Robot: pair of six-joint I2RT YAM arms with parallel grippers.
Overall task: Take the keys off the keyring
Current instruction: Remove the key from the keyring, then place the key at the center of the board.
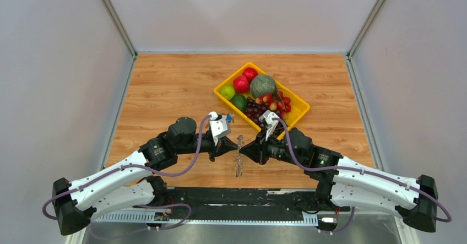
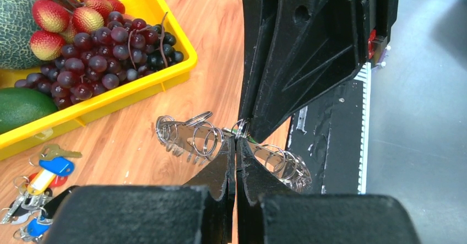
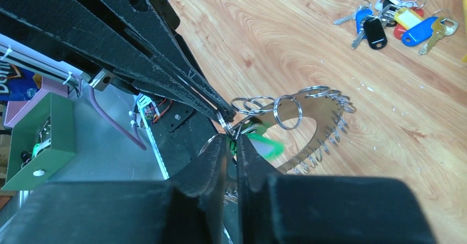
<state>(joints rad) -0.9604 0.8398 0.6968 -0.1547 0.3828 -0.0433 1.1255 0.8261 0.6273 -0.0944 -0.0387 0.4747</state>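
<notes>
Nearest us, our left gripper and right gripper are both pinched shut on the keyring. They meet tip to tip, one at 9 o'clock and one at 3, right by the green tag. We cannot tell if the ring touches the table.

We think the ring is thin, hard and slippery, and it may wobble under all the small rings. So the bare bit by the tag looks best to hold.

The table is smooth wood. At 11 o'clock lies a small coloured bunch. At 1 o'clock sits a yellow tray of fruit. Grey walls stand on three sides.
</notes>
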